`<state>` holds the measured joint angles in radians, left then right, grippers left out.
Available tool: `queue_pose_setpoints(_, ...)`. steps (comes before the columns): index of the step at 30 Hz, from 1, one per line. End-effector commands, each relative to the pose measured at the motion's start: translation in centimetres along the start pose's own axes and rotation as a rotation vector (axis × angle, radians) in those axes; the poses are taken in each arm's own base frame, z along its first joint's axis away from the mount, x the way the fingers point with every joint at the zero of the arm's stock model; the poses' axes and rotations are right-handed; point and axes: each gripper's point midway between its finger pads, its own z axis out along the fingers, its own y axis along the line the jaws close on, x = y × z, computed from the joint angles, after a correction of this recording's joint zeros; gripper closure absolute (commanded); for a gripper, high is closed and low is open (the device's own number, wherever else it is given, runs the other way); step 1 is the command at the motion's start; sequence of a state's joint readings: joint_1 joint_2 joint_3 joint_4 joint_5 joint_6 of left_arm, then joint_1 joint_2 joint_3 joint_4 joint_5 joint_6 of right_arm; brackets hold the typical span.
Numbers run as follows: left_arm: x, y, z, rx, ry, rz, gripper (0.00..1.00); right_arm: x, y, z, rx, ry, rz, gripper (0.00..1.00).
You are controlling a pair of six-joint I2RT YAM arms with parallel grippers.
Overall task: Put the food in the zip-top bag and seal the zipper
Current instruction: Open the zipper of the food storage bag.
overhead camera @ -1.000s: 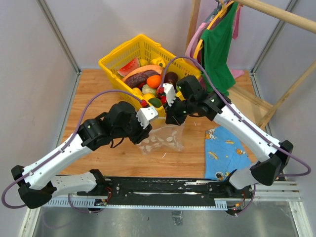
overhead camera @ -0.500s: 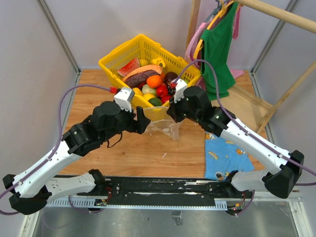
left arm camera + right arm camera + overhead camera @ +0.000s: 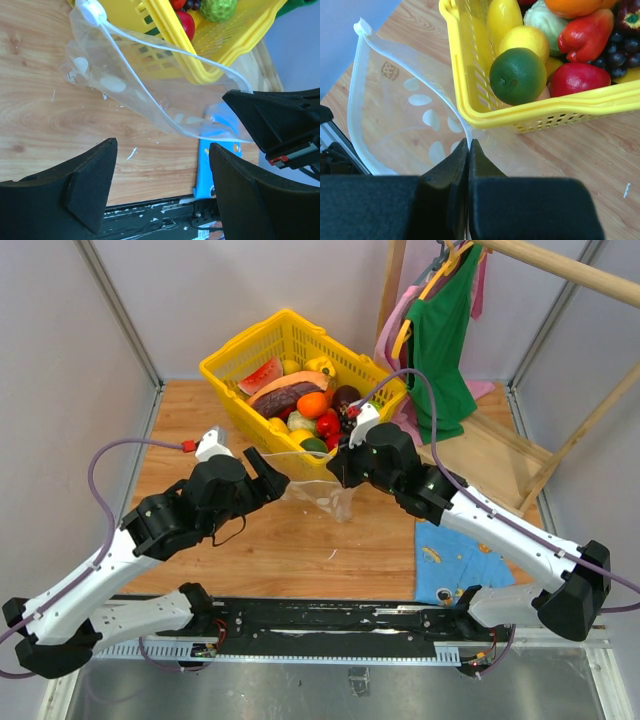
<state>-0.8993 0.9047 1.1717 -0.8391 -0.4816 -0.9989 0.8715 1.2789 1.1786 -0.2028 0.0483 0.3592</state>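
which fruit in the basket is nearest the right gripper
The green lime, at the near wall of the yellow basket, just beyond the right gripper pinching the zip-top bag. The red fruit and lemon lie farther off.

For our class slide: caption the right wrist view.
Right gripper pinches the open bag by its rim, beside a basket of toy food.

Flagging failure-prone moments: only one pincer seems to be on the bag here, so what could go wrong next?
1. Only the right pincer pinches the zipper; the left pincer is open, off the zip-top bag, so its mouth may sag shut.
2. The thin rim could slip from that single pinch.
3. The bag sits close beside the basket; reaching for the food may drag it.
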Motion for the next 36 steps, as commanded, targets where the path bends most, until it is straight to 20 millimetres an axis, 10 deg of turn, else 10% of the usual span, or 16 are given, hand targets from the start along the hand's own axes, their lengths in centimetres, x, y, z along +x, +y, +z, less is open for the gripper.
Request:
queue_pose_setpoints(1, -1.0, -0.2, 0.3, 0.008, -0.078, -0.163, 0.22, -1.4, 1.3, -0.1, -0.033, -0.075, 0.04, 0.99)
queue_pose_setpoints(9, 0.3, -1.8, 3.1, 0.045, -0.075, -0.212, 0.23, -0.7, 1.8, 0.0, -0.069, -0.071, 0.06, 0.99)
queue_pose_setpoints(20, 1.3, -2.0, 5.1, 0.038, -0.072, -0.209, 0.49, -0.1, 3.4, 0.2, -0.136, -0.06, 0.062, 0.99)
queue_pose_setpoints(28, 0.5, -1.1, 4.2, -0.001, -0.083, -0.159, 0.98, 0.2, 3.6, 0.2, -0.146, -0.031, 0.045, 0.99)
queue_pose_setpoints(36, 0.1, -1.3, 1.4, 0.009, 0.008, 0.026, 0.99, 0.1, 2.8, 0.3, -0.092, 0.029, -0.02, 0.88)
